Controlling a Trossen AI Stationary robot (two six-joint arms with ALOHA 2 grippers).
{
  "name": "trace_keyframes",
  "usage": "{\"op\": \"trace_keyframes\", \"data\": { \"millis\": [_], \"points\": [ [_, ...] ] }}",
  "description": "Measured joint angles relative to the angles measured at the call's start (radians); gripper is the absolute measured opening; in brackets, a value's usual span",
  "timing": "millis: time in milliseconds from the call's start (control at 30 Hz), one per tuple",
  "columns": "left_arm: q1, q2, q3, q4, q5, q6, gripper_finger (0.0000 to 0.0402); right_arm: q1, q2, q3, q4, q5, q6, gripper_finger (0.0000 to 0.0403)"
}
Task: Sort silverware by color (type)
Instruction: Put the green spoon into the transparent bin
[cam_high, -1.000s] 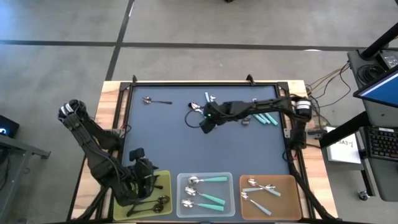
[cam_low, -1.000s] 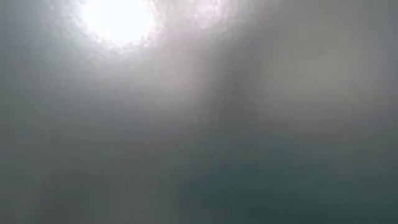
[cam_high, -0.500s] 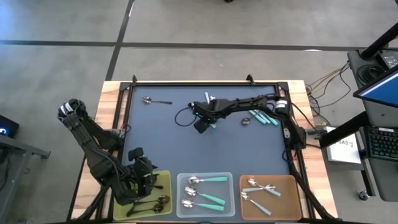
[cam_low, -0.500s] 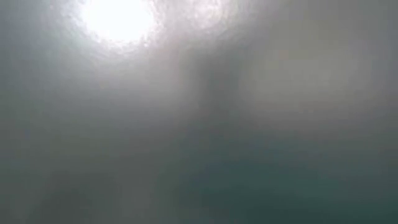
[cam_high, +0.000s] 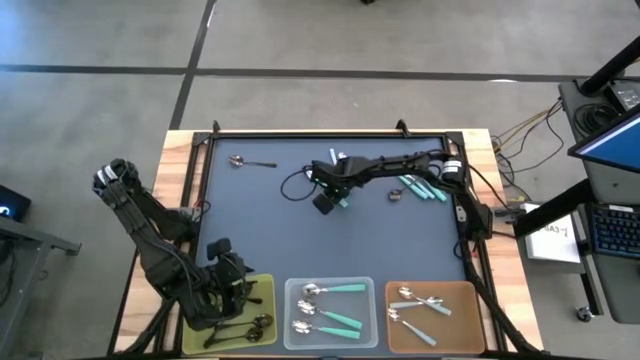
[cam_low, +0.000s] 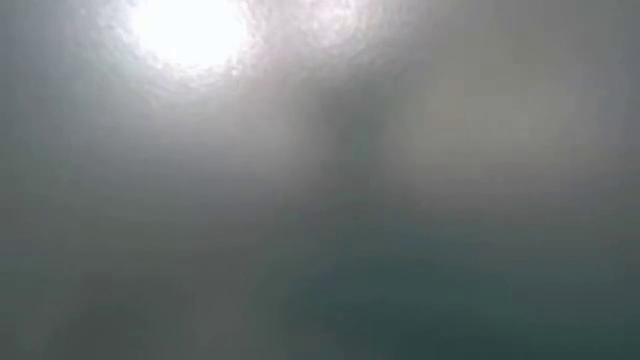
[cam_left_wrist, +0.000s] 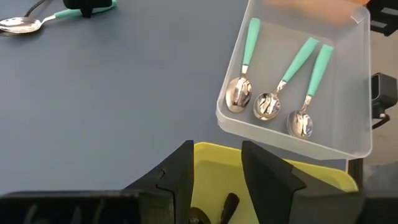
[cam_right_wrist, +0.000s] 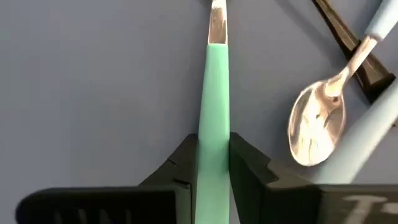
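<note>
Right gripper (cam_right_wrist: 213, 163) is pinched onto a teal-handled spoon (cam_right_wrist: 213, 112), smooth plastic handle, thin shiny metal neck; left gripper (cam_left_wrist: 216, 165) sits open.

Right gripper (cam_high: 335, 193) low over mid-desk (cam_high: 260, 230), teal-handled spoon (cam_high: 343, 201) at its fingers. Light-blue spoons (cam_high: 425, 189) lie beyond the wrist. Left gripper (cam_high: 232, 285) over yellow tray (cam_high: 263, 292); clear tray (cam_high: 330, 285) just beside those fingers.

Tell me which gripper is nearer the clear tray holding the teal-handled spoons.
Left. The left gripper hovers over the yellow tray, right beside the clear tray. The right gripper is farther up the table, shut on a teal-handled spoon.
</note>
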Motion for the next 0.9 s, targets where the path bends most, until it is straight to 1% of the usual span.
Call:
{"op": "trace_keyframes", "data": {
  "millis": [167, 300, 400, 567, 667, 733, 833, 900],
  "points": [
    [-0.004, 0.011, 0.000, 0.019, 0.001, 0.000, 0.0117, 0.053, -0.077, -0.014, -0.100, -0.024, 0.002, 0.0051],
    [-0.009, 0.012, 0.000, 0.044, 0.002, 0.009, 0.0116, 0.141, -0.204, -0.012, -0.130, -0.027, 0.010, 0.0051],
    [-0.009, 0.012, 0.000, 0.070, 0.003, 0.036, 0.0116, 0.237, -0.290, -0.022, -0.123, -0.016, 0.050, 0.0051],
    [-0.009, 0.012, 0.000, 0.094, 0.003, 0.082, 0.0116, 0.434, -0.388, -0.027, -0.101, -0.017, 0.137, 0.0051],
    [-0.009, 0.012, 0.000, 0.121, 0.004, 0.115, 0.0116, 0.558, -0.400, -0.034, -0.047, -0.009, 0.210, 0.0051],
    [-0.009, 0.012, 0.000, 0.145, 0.004, 0.135, 0.0116, 0.633, -0.377, -0.039, 0.002, -0.009, 0.264, 0.0051],
    [-0.009, 0.012, 0.000, 0.179, 0.005, 0.148, 0.0116, 0.728, -0.335, -0.040, 0.077, 0.003, 0.334, 0.0054],
    [-0.009, 0.012, 0.000, 0.207, 0.005, 0.150, 0.0116, 0.767, -0.309, -0.040, 0.097, 0.014, 0.386, 0.0063]
  ]
}}
